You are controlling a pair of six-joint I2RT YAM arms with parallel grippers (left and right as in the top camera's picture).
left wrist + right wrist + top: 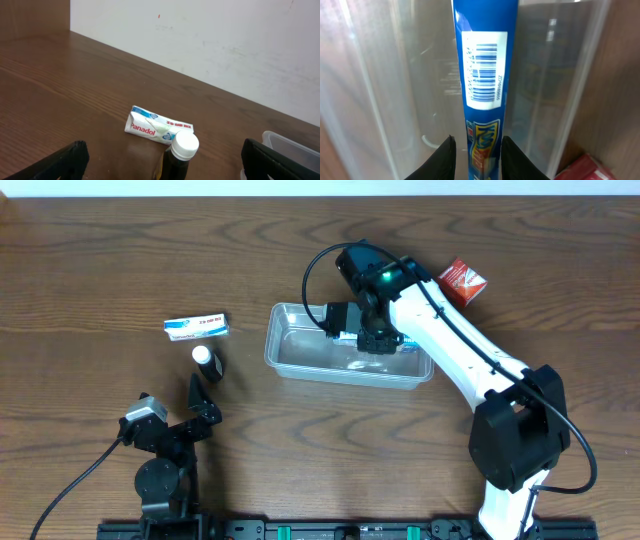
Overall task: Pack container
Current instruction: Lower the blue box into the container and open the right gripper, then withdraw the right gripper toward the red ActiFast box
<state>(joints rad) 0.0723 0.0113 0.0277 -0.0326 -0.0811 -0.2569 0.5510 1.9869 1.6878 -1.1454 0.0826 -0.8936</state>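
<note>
Gripping a blue box [485, 75], the right pincer [479, 152] hangs above the container [290, 358], a likely light, bendy tub best held by its rim.

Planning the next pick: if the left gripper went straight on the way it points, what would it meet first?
Most likely the dark white-capped bottle, standing upright close ahead of the left gripper; the Panadol box lies behind it.
</note>
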